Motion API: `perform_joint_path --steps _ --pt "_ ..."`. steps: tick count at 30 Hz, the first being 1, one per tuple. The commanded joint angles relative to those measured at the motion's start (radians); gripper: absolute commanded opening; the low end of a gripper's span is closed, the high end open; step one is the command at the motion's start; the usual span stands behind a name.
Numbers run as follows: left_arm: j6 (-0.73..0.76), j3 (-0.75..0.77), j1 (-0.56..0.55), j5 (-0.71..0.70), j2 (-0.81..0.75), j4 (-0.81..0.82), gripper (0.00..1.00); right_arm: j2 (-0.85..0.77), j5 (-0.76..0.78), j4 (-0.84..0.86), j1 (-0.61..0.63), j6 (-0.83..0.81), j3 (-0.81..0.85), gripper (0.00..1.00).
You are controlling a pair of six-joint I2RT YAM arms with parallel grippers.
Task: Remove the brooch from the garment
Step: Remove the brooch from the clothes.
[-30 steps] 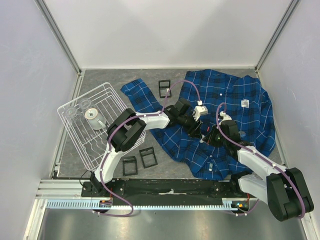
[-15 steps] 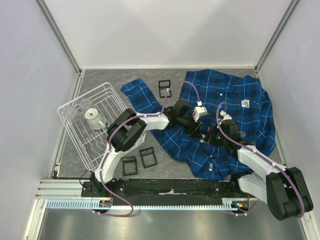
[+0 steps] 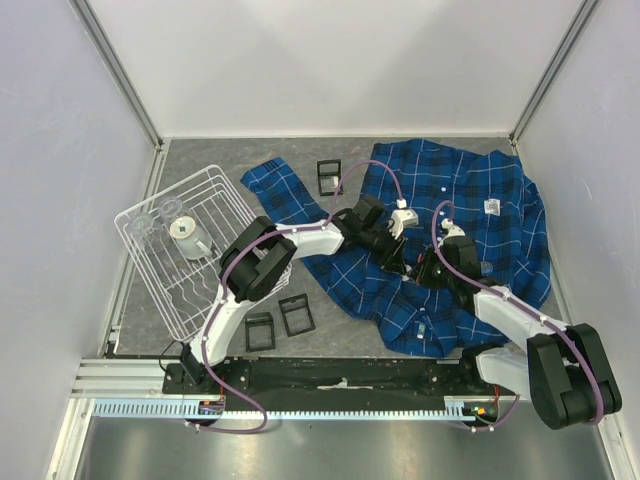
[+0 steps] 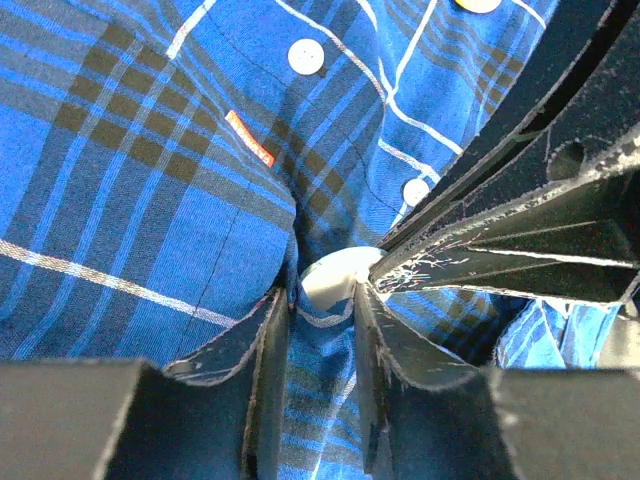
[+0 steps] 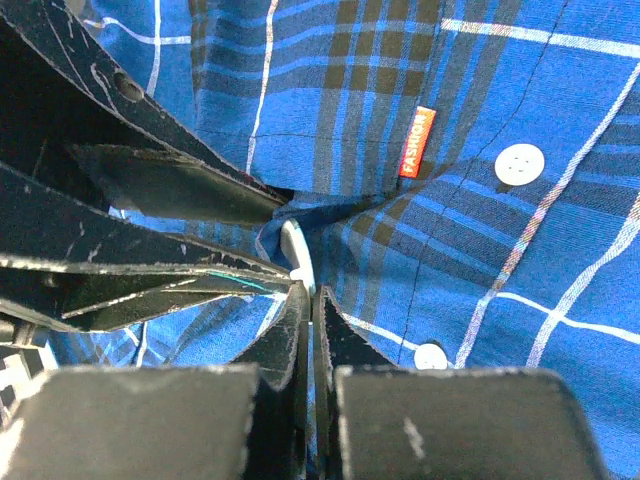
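Note:
The blue plaid garment lies spread over the right half of the table. Both grippers meet over its middle. In the left wrist view a small white brooch sits on the garment just beyond my left gripper, which is shut on a raised fold of cloth. My right gripper is shut on the lower edge of the brooch, seen edge-on against the garment. From above, the brooch shows as a small white spot between the fingertips of the left gripper and right gripper.
A white wire rack holding a cup stands at the left. Black square frames lie on the grey mat, one near the sleeve and two near the front. An orange label and white buttons mark the cloth.
Both wrists have shifted slightly away from the near edge, and the right gripper has edged closer to the left one. Both grips look unchanged.

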Motion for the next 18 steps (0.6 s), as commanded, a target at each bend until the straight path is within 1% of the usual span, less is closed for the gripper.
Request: perform_joint_path --steps 1,3,7,11,14,16,17,18 --pt "-0.085 0.062 -0.004 -0.107 0.059 -0.106 0.3 0.011 -0.082 0.043 0.011 -0.008 0.031 0.0" --pt "-0.09 0.07 -0.01 -0.103 0.062 -0.126 0.25 0.015 -0.066 0.04 0.011 -0.005 0.034 0.0" --pt "-0.102 0.074 -0.024 -0.136 0.059 -0.148 0.16 0.032 -0.036 0.037 0.011 0.009 0.038 0.0" --pt "-0.107 0.073 -0.023 -0.14 0.057 -0.155 0.13 0.032 -0.017 0.031 0.011 0.012 0.04 0.0" --pt "-0.111 0.071 -0.012 -0.127 0.035 -0.161 0.14 0.019 0.012 0.002 0.013 0.012 0.04 0.0" --pt "-0.128 0.068 -0.007 -0.12 0.001 -0.165 0.23 0.008 0.03 -0.018 0.013 0.01 0.04 0.0" --pt "-0.134 0.064 -0.006 -0.118 -0.014 -0.162 0.29 0.005 0.035 -0.024 0.013 0.009 0.043 0.0" --pt "-0.143 0.06 -0.004 -0.112 -0.03 -0.165 0.42 0.005 0.036 -0.026 0.011 -0.002 0.052 0.0"
